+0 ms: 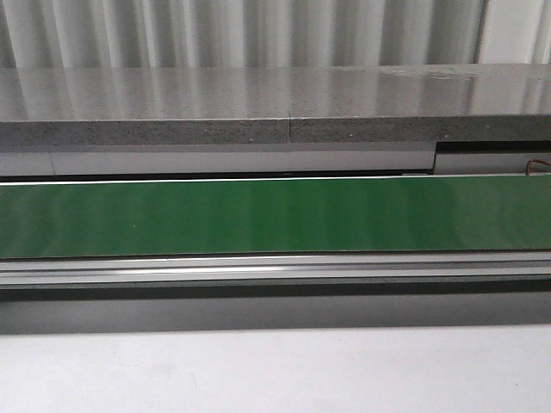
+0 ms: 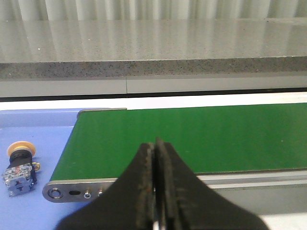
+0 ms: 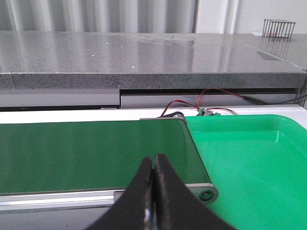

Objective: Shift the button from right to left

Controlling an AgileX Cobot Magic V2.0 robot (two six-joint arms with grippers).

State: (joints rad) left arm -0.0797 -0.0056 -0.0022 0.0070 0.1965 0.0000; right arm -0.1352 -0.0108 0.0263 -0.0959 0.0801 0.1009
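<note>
The button [image 2: 20, 167] stands upright on a blue surface [image 2: 36, 129] beside the left end of the green conveyor belt [image 2: 192, 139]. It has a yellow mushroom cap, a black collar and a blue-and-clear contact block. It shows only in the left wrist view. My left gripper [image 2: 156, 146] is shut and empty, over the belt's near edge, to the right of the button. My right gripper [image 3: 153, 160] is shut and empty, near the belt's right end [image 3: 96, 153]. The front view shows neither gripper nor the button.
A green bin [image 3: 249, 163] sits at the belt's right end, with red and black wires [image 3: 192, 103] behind it. A grey stone ledge [image 1: 275, 103] runs behind the belt [image 1: 275, 215]. A metal rail [image 1: 275, 268] runs along the belt's near side.
</note>
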